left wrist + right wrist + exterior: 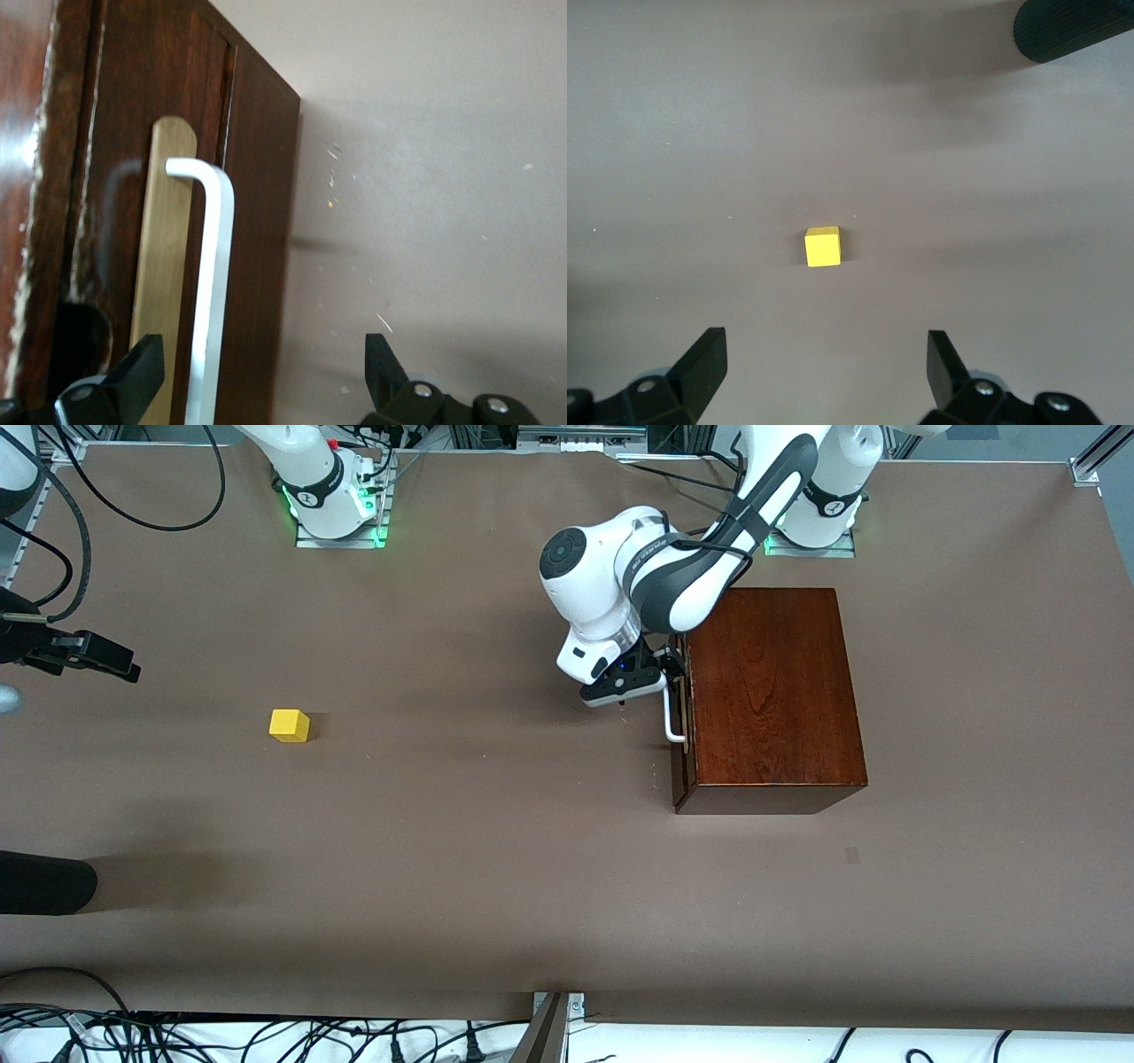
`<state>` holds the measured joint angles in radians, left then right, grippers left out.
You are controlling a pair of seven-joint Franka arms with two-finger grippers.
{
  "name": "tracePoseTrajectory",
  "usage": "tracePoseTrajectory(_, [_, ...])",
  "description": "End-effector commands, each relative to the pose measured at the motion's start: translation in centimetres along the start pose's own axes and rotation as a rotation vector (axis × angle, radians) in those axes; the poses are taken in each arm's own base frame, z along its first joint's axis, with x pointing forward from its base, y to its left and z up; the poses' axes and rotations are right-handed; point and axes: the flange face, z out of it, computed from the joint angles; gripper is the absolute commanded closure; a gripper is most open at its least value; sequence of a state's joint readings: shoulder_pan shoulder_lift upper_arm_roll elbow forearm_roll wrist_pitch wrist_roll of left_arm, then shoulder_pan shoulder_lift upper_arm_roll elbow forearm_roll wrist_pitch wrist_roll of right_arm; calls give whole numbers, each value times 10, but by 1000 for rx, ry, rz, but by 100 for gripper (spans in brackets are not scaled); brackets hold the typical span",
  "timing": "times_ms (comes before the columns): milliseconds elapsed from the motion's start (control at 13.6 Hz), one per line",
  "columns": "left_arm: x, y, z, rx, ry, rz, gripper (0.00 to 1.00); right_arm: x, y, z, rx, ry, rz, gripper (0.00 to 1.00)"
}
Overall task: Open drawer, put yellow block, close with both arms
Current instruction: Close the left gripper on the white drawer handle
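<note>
The dark-brown wooden box [771, 691] stands toward the left arm's end of the table. Its drawer [115, 177] is pushed in, and the white bar handle [671, 722] faces the table's middle. My left gripper [671, 671] is open at the handle [217, 248], with the bar between its fingers [146, 367] and not clamped. The yellow block [290, 725] lies alone on the table toward the right arm's end. My right gripper [120, 666] hangs open and empty over the table beside the block, which shows below it in the right wrist view [823, 246].
A black cylindrical object [44, 881] juts in at the right arm's end, nearer the front camera than the block, and also shows as a dark rounded shape [1072, 27]. Cables run along the table's edges. Brown table [496, 850] spreads between block and box.
</note>
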<state>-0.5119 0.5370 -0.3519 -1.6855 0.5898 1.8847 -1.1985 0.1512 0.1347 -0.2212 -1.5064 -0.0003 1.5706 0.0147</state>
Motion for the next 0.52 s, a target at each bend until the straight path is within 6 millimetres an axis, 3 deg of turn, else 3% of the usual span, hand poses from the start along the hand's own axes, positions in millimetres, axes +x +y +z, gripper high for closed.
tracePoseTrajectory(0, [1, 7, 3, 22, 45, 14, 0, -1, -2, -4, -15, -1, 6, 0])
tracePoseTrajectory(442, [-8, 22, 11, -8, 37, 15, 0, -1, -1, -4, -15, -3, 9, 0])
